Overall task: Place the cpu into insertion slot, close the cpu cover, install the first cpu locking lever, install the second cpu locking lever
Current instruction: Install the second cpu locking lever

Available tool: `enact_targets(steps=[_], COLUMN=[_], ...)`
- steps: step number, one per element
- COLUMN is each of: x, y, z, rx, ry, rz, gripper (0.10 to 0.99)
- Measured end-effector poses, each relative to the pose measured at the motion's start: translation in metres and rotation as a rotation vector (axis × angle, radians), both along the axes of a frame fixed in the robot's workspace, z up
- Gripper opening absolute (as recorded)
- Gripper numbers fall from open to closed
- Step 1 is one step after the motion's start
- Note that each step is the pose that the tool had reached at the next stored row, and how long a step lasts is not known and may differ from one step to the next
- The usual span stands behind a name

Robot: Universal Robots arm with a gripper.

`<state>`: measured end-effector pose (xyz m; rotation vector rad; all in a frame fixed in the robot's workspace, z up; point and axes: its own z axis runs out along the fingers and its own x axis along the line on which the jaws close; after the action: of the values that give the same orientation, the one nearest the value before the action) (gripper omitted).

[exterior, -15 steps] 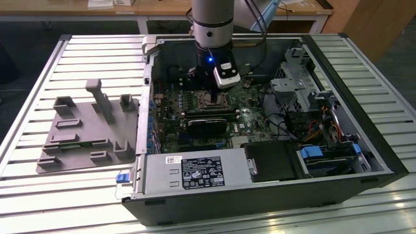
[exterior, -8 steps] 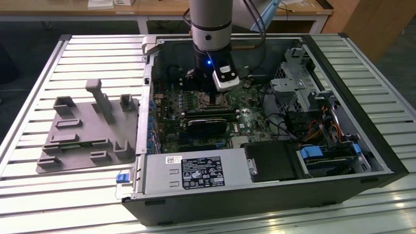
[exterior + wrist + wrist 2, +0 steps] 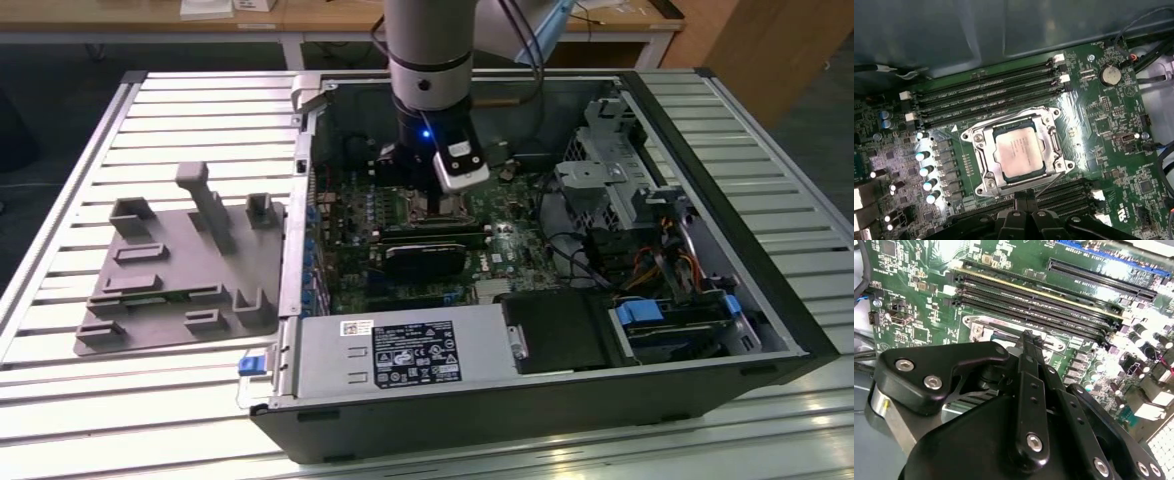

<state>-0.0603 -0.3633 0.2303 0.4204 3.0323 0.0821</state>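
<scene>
Gleaming pale square cpu (image 3: 1019, 151), seated under silvery framed cpu cover (image 3: 1051, 141)

An open computer case (image 3: 747, 300) lies on a slatted metal table (image 3: 80, 200). Just beside it sits a grey moulded fixture tray (image 3: 174, 280); inside, a black graphics card (image 3: 427, 258) and power supply (image 3: 387, 355).
</scene>
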Motion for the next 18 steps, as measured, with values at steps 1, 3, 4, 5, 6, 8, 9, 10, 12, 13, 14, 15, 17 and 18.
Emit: enact_targets(steps=[1,3,4,5,6,8,9,10,12,13,14,15,17,18], x=[-0.0005,-0.0016,-0.0022,-0.0029,-0.0034,-0.0043,-0.0049,-0.0053,-0.006,-0.0063,-0.0066,-0.0071,-0.008,-0.0085], y=[-0.0016,-0.005,-0.0065,-0.0077,-0.0086,-0.0106,-0.0119,-0.0134,-0.0161,-0.0174,-0.0185,-0.0195,-0.0214,-0.0224], z=[-0.0002,-0.0004,-0.0005,-0.0008,-0.0014,-0.0032,-0.0041,-0.0048,-0.0063,-0.0069,-0.0074,-0.008,-0.0091,-0.0097], rx=[0.003,0.008,0.01,0.013,0.015,0.023,0.027,0.032,0.042,0.048,0.055,0.064,0.08,0.087], ry=[-0.0001,-0.0004,-0.0005,-0.0005,-0.0005,-0.0006,-0.0007,-0.0009,-0.0018,-0.0022,-0.0025,-0.0028,-0.0033,-0.0034], rz=[0.001,0.002,0.003,0.004,0.004,0.006,0.006,0.007,0.008,0.008,0.009,0.009,0.011,0.011], gripper=[0.102,0.102,0.102,0.102,0.102,0.102,0.102,0.102,0.102,0.102,0.102,0.102,0.102,0.102])
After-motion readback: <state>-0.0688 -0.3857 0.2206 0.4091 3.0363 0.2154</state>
